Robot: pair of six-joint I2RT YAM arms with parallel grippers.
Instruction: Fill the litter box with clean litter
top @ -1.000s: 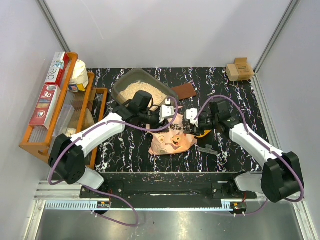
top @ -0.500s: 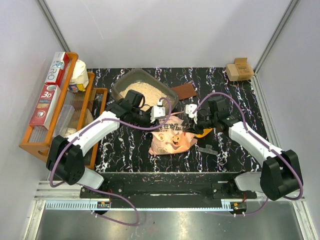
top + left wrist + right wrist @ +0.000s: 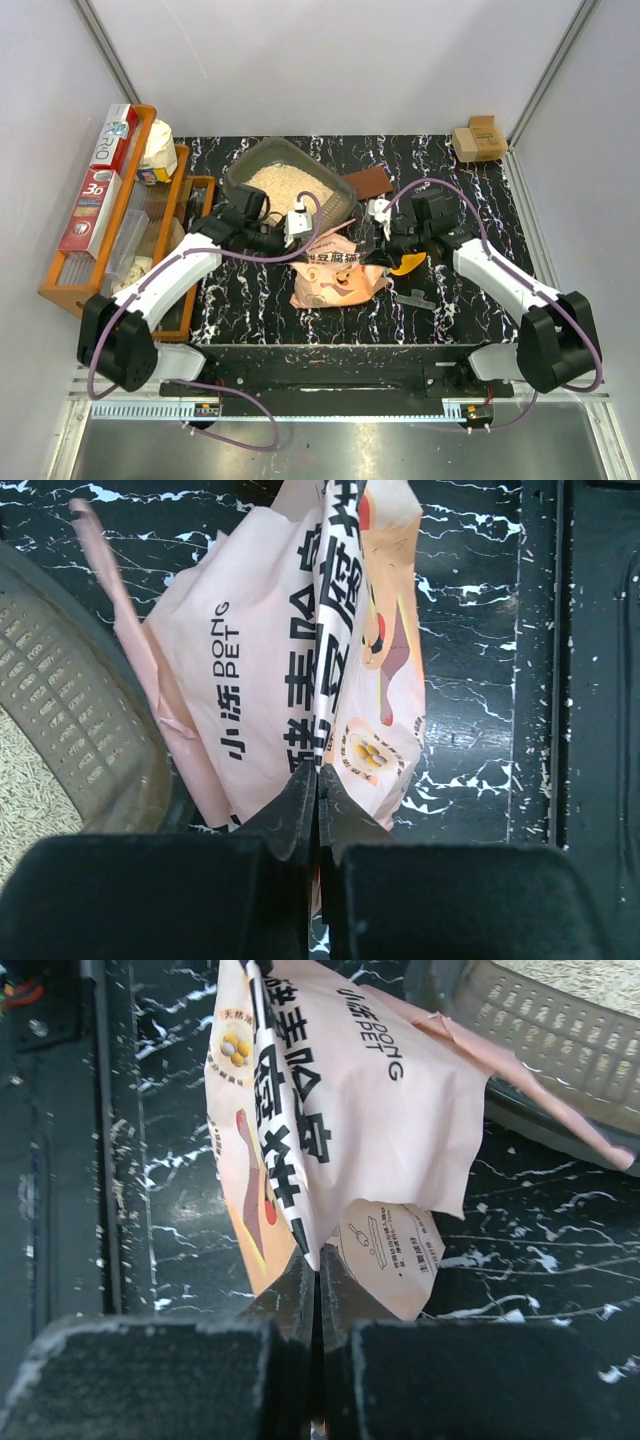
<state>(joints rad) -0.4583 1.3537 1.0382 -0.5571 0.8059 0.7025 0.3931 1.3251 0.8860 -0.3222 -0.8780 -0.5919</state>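
Note:
The litter box [image 3: 243, 170] stands at the back left of the table, a dark grey tub holding beige clean litter [image 3: 285, 184]. In front of it a pink pig-printed bag [image 3: 335, 275] hangs between both grippers. My left gripper [image 3: 310, 238] is shut on the bag's upper left edge, and my right gripper [image 3: 375, 243] is shut on its upper right edge. In the left wrist view the closed gripper [image 3: 318, 780] pinches the bag [image 3: 270, 650], with the litter box [image 3: 75, 730] to the left. In the right wrist view the shut gripper [image 3: 317, 1260] pinches the bag [image 3: 350, 1090] below the litter box [image 3: 560, 1030].
An orange wooden rack [image 3: 190, 215] with boxes and rolls stands along the left side. A yellow-orange scoop [image 3: 408, 265] lies under the right arm, with a grey comb-like piece [image 3: 413, 298] in front of it. A brown card [image 3: 372, 181] and a cardboard box [image 3: 478, 138] lie at the back right.
Both grippers have closed on the bag's top edges. The left arm has pulled back to the left, and the bag has shifted a little left with it.

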